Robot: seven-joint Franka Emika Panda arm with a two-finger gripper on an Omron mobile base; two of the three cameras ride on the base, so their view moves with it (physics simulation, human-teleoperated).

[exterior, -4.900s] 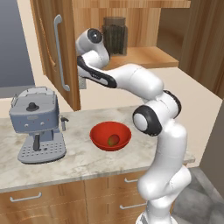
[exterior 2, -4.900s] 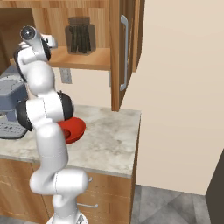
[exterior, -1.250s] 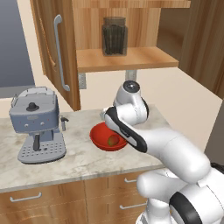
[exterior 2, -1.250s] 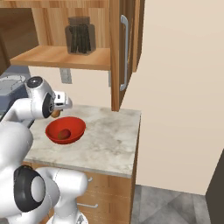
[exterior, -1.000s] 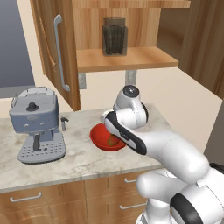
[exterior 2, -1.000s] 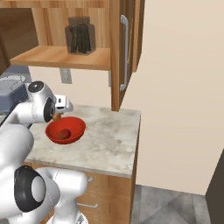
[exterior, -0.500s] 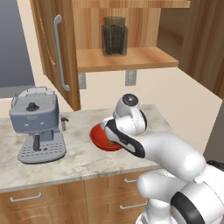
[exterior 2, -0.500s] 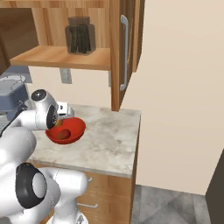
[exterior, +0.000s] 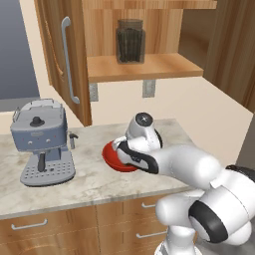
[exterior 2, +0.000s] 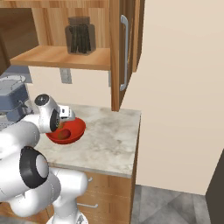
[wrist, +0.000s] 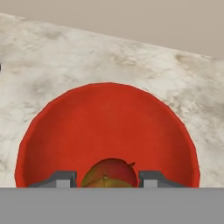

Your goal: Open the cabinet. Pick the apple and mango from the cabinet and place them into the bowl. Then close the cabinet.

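Fruit [wrist: 109,171], red shading to yellow-green with a small stem, sits between the two fingertips of the claw [wrist: 108,178]. I cannot tell whether it is the apple or the mango. The claw is about half closed, and the tips appear to clasp the fruit on both sides.

Below and ahead lies the red bowl [wrist: 109,118]. The hand hangs low over its near side, so the fruit is already inside the rim. In the right base view a dull reddish shape lies in the bowl, but I cannot tell if it is this fruit or another.

The bowl rests on the marble counter [exterior: 89,184], with a coffee machine [exterior: 42,142] to its left. Above, the cabinet [exterior: 55,60] stands open, with a dark jar [exterior: 130,41] on its shelf.

Risks, as I judge them:
- If the fruit is let go against the sloped wall, it may roll. A hard drop could bounce it over the shallow rim.
- The fingertips are close to the glossy wall, so a lower or sideways move could push the bowl along the counter.
- As the arm rises, it could strike the shelf edge or an open door.
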